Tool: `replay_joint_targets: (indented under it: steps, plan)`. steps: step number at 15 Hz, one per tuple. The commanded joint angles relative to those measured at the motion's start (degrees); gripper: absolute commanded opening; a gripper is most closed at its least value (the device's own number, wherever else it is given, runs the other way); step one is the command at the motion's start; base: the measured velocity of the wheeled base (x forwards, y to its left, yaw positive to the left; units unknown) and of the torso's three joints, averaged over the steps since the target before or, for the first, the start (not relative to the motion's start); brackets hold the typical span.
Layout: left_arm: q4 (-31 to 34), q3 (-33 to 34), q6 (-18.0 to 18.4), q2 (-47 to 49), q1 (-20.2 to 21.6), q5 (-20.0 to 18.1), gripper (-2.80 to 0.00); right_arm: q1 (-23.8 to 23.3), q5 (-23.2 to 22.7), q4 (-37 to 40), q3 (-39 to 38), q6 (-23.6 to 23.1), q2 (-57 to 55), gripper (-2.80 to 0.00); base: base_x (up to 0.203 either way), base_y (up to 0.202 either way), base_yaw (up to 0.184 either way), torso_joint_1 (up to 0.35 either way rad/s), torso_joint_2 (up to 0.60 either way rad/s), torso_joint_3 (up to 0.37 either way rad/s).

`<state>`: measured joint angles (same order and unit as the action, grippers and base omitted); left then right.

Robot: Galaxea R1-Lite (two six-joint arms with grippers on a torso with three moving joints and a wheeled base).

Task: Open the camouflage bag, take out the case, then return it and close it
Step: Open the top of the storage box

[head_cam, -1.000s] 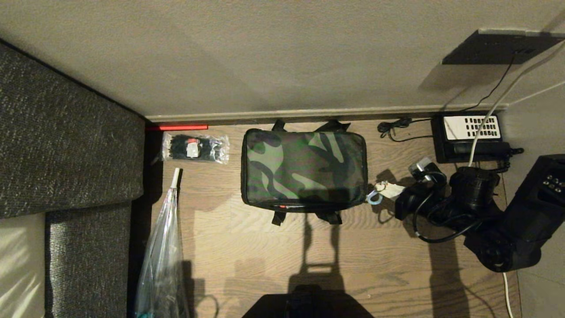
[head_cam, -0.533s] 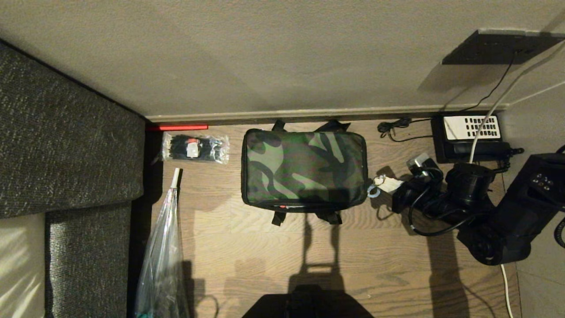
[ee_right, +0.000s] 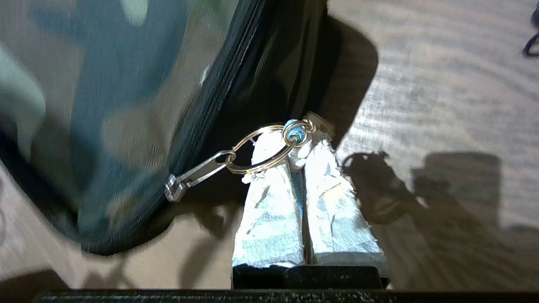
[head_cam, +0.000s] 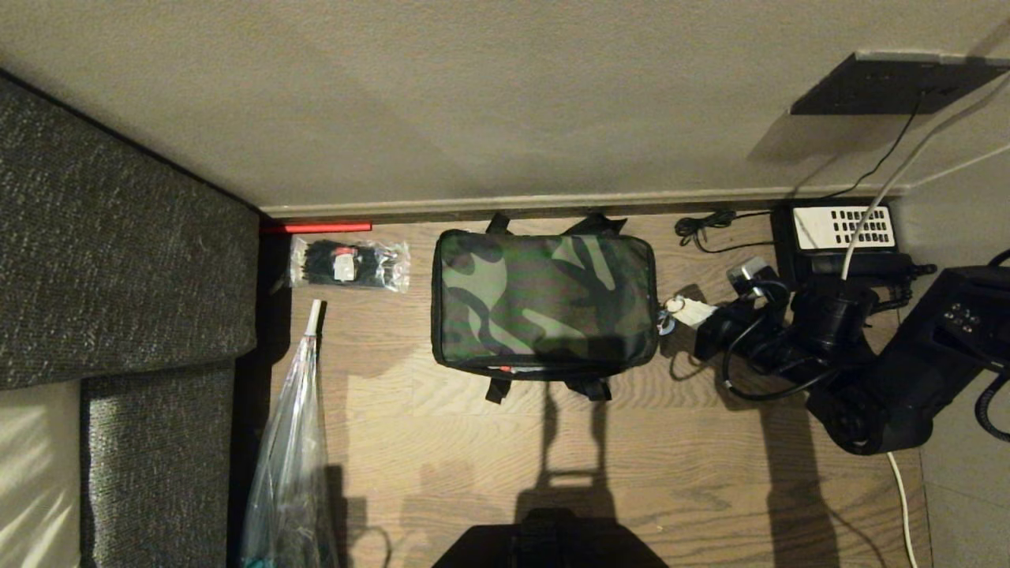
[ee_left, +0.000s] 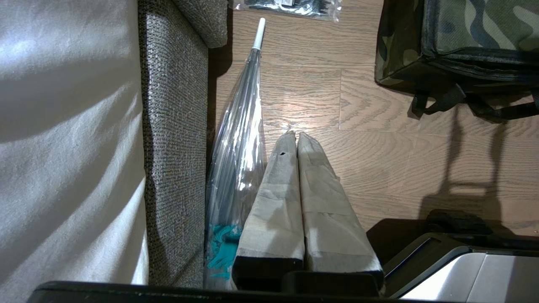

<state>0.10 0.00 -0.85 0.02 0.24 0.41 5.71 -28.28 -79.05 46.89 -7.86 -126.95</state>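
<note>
1. Head view: the camouflage bag (head_cam: 544, 302) sits flat on the wood floor (head_cam: 631, 465), back edge right up against the wall (head_cam: 473, 102), lid down. The right gripper (head_cam: 683, 309) is at the bag's right end, white-wrapped fingers pinched together on the ring hanging off the zipper there. Behind that arm there's a black phone (head_cam: 836, 237) with a white keypad. Left of the bag is a clear packet of black ties (head_cam: 349, 264), and nearer the camera a folded clear umbrella (head_cam: 288, 450) lies along the grey sofa (head_cam: 118, 252). No sign of the case, so can't tell where it is.

2. Left wrist view: the left gripper (ee_left: 294, 135) hangs over bare floor, padded fingers pressed shut on nothing, just beside the umbrella (ee_left: 236, 160) and the sofa edge (ee_left: 172, 147). A corner of the bag (ee_left: 404, 46) shows well apart from it.

3. Right wrist view: up close, the right gripper (ee_right: 304, 139) has its taped fingers (ee_right: 269, 210) clamped on a small blue loop joined to the metal ring (ee_right: 257, 151). The ring links to the zipper pull (ee_right: 191, 179), stretched out from the bag (ee_right: 97, 118) side.
</note>
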Motion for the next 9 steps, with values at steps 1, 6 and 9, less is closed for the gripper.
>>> replay_joint_targets:
  steps: [1,6,9]
  plan:
    - [0.0,0.2,0.0,-0.1,0.0,0.0,-2.8,0.1,-0.2,-0.5,1.6,1.0,-0.5,-2.8,0.0,0.0,0.0,0.0,0.0,0.0]
    - [0.0,0.2,0.0,-0.1,0.0,0.0,-2.8,0.2,-0.2,-0.5,4.9,3.6,-1.6,-2.8,0.0,0.0,0.0,0.0,0.0,0.0]
    - [0.0,0.2,0.0,-0.1,0.0,0.0,-2.8,0.1,-0.1,-1.0,7.5,4.1,-2.6,-2.8,0.0,0.0,0.0,0.0,0.0,0.0]
